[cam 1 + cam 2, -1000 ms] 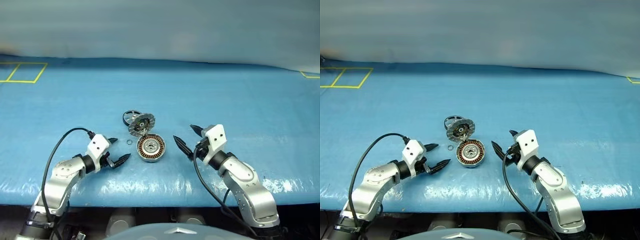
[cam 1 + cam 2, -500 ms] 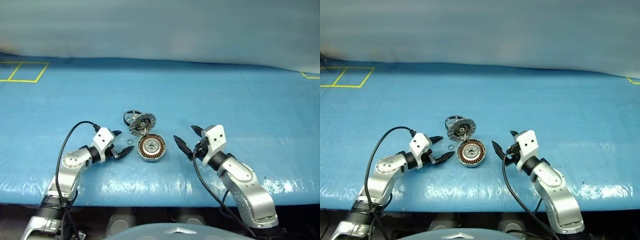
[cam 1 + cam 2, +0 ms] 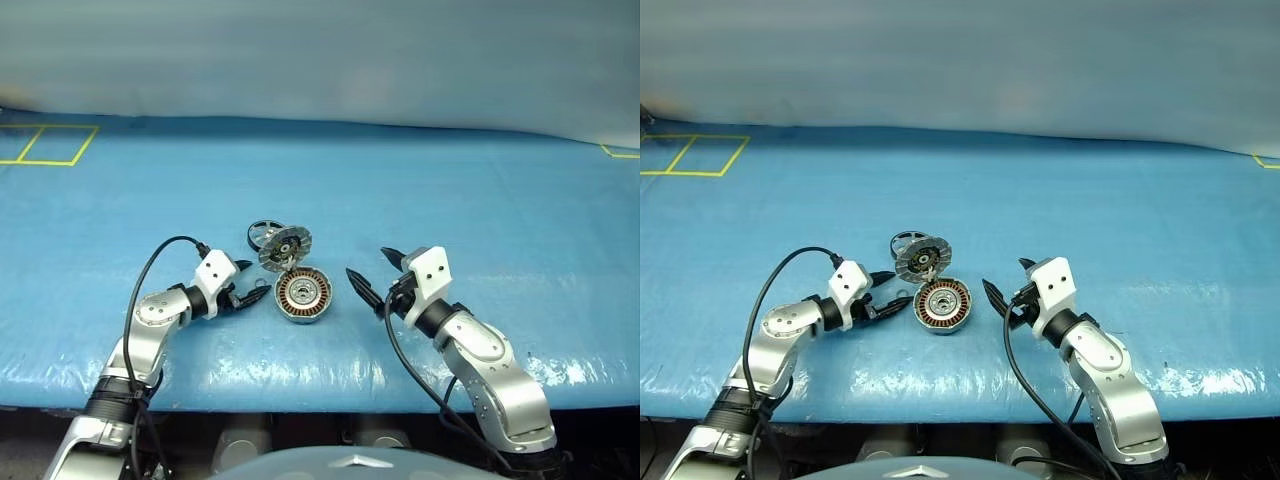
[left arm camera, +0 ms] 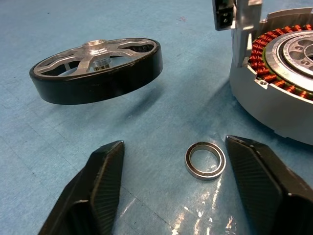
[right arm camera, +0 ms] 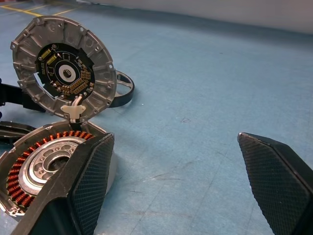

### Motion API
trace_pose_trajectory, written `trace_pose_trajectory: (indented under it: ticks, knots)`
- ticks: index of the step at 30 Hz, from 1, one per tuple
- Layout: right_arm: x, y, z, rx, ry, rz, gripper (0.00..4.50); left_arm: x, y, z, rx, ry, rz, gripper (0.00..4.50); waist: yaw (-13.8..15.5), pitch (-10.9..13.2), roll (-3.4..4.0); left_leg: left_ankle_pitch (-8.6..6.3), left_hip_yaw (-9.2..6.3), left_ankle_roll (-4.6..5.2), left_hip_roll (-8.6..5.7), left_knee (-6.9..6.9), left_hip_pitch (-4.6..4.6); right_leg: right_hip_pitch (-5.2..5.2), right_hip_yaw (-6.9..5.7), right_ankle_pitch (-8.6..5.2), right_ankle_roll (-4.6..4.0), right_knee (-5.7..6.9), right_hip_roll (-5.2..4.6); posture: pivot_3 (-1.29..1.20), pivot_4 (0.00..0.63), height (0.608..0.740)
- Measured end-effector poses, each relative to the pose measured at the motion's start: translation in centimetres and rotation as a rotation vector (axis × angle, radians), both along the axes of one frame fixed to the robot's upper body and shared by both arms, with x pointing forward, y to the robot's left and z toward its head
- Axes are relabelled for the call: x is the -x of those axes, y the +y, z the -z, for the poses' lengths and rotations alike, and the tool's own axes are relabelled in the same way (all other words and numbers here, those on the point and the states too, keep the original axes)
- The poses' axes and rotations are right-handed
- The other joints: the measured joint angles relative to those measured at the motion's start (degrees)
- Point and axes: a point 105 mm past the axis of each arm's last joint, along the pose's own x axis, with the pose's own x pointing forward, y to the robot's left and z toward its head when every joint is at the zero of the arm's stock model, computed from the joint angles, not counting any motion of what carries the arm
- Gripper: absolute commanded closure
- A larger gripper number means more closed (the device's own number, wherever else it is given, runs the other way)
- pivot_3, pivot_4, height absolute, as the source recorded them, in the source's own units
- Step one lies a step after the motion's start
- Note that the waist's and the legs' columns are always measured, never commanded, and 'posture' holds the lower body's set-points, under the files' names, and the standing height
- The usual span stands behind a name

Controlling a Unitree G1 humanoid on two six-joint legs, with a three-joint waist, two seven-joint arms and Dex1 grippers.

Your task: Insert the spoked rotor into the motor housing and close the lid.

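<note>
So the spoked rotor [image 4: 96, 70] is sitting on the blue table [image 3: 480, 200] at the far end of the little cluster, behind the lid [image 3: 284, 247], and nobody's holding it yet. The lid stands propped open on edge, ribbed inner face showing, just beyond the motor housing [image 3: 302, 295], which lies flat with its copper windings up and the centre vacant (so nothing's been inserted yet). There's also a tiny loose ring [image 4: 205, 160] on the table just left of the housing, and that's where the left gripper [image 3: 250, 290] has ended up: its fingers are apart and straddle the ring without touching it, tips low to the surface. The right gripper [image 3: 375, 275] hangs spread wide just right of the housing, holding nothing. My read is we're at the grasp-the-ring stage, first step really. The next move calls for the left gripper to close on the ring, pinch it and lift it; the risk is nudging that ring away instead
</note>
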Motion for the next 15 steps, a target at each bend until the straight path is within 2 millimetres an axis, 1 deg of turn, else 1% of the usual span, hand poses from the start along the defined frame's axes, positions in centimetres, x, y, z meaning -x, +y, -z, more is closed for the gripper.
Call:
trace_pose_trajectory:
  ticks: [2,5,8,10,13,15]
  knots:
    - [0.0,0.0,0.0,0.001,0.000,0.003,0.24,0.0,0.0,0.0,-0.007,-0.003,0.001,2.94,0.00,-0.01,0.01,0.00,0.00,0.00,0.01,0.02,0.01,0.01,0.00,0.01,-0.01,0.01,0.01,0.00,0.150,0.740]
    - [0.0,0.0,0.0,0.003,0.000,0.004,0.24,0.0,0.1,0.1,-0.008,-0.005,-0.006,3.85,-0.03,-0.01,0.02,0.00,0.01,0.00,0.02,0.03,0.02,0.02,0.01,0.01,-0.02,0.01,0.01,0.00,0.150,0.740]
    - [0.0,0.1,0.0,0.003,0.001,0.002,0.24,0.6,0.5,0.0,-0.012,0.002,-0.006,3.85,-0.34,-0.02,0.01,0.00,0.04,0.00,0.04,0.00,0.01,-0.02,0.03,0.01,-0.02,0.01,0.01,0.00,0.150,0.740]
    - [0.0,0.1,0.1,0.004,0.002,0.003,0.24,1.7,1.2,0.0,-0.030,0.032,0.014,3.85,-0.58,-0.02,0.01,-0.01,0.06,0.01,0.06,-0.07,0.00,-0.07,0.06,0.01,-0.03,0.01,0.02,0.00,0.150,0.740]
    - [0.0,0.1,0.1,0.009,0.004,-0.004,0.24,4.1,2.0,-0.2,-0.077,0.104,0.095,3.85,-0.65,-0.02,0.03,-0.01,0.09,0.01,0.11,-0.17,0.02,-0.12,0.09,-0.02,-0.09,0.00,0.01,0.00,0.150,0.740]
    - [0.1,0.0,0.2,0.013,0.009,-0.007,0.24,6.0,2.1,-0.4,-0.087,0.172,0.155,3.85,-0.54,-0.02,0.08,-0.01,0.10,0.01,0.24,-0.20,0.02,-0.15,0.11,-0.04,-0.12,-0.01,-0.05,0.00,0.150,0.740]
